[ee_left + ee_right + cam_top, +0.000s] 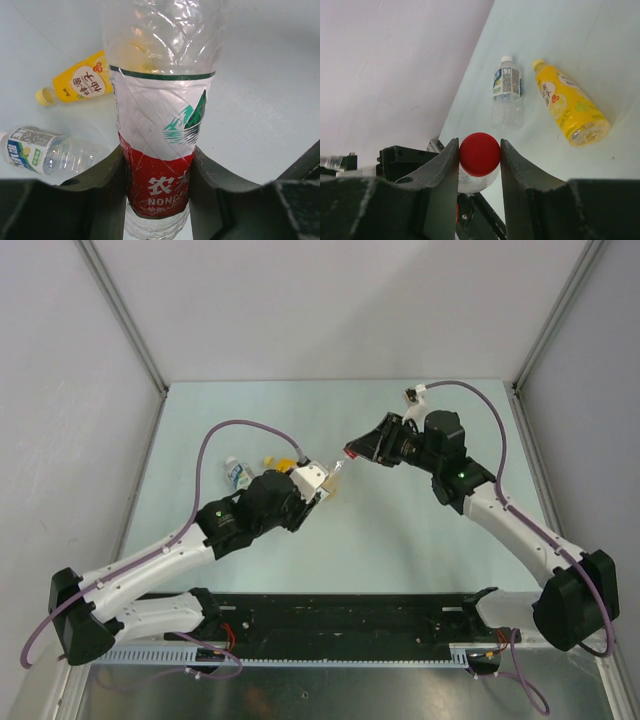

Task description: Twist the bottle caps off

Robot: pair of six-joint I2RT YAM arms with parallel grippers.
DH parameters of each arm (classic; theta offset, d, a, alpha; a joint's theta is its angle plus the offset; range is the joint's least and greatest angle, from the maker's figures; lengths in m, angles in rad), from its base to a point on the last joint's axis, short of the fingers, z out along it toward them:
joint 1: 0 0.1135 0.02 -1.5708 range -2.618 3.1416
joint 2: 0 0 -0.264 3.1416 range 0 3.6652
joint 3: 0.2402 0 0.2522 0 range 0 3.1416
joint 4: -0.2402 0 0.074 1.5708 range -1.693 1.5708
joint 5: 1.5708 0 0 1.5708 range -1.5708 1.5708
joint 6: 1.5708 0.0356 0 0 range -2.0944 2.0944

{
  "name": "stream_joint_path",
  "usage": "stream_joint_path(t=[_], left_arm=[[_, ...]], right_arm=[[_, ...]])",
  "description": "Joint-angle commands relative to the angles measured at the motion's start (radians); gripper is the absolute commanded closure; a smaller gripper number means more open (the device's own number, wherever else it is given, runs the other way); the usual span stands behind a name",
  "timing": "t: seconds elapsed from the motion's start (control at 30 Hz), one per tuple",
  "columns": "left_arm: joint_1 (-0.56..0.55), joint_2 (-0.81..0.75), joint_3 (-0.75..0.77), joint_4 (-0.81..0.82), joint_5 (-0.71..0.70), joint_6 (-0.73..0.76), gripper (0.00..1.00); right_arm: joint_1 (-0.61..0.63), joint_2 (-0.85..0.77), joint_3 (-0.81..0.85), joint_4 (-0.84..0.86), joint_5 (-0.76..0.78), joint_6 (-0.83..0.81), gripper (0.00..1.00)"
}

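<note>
My left gripper (pixel 157 152) is shut on the red-labelled part of the slim clear bottle (pixel 160 115) and holds it above the table, neck pointing towards the right arm. My right gripper (pixel 479 146) is shut on this bottle's red cap (pixel 479 154), both fingers touching its sides. In the top view the left gripper (pixel 324 484) and the right gripper (pixel 352 453) meet at the table's middle, with the bottle (pixel 336 474) between them. The yellow bottle (pixel 570 107) and the short clear bottle (pixel 507 95) lie on the table. No blue cap shows.
The two lying bottles rest at the left middle of the table, the short clear bottle (pixel 237 472) left of the yellow bottle (pixel 284 462), which my left arm half hides. Grey walls stand on three sides. A black rail (pixel 340 625) runs along the near edge.
</note>
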Motion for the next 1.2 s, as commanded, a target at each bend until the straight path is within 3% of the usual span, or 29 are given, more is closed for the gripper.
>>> stream_joint_path(t=[0.0, 0.37, 1.17], left_arm=[[-0.010, -0.039, 0.041, 0.053, 0.078, -0.037, 0.99], [-0.008, -0.149, 0.023, 0.177, 0.331, -0.083, 1.00], [0.032, -0.234, -0.032, 0.554, 0.982, -0.235, 1.00]], right_arm=[[0.023, -0.084, 0.013, 0.068, -0.102, -0.103, 1.00], [0.011, -0.147, 0.013, 0.225, -0.381, -0.130, 1.00], [-0.045, -0.285, 0.014, 0.312, -0.800, -0.198, 1.00]])
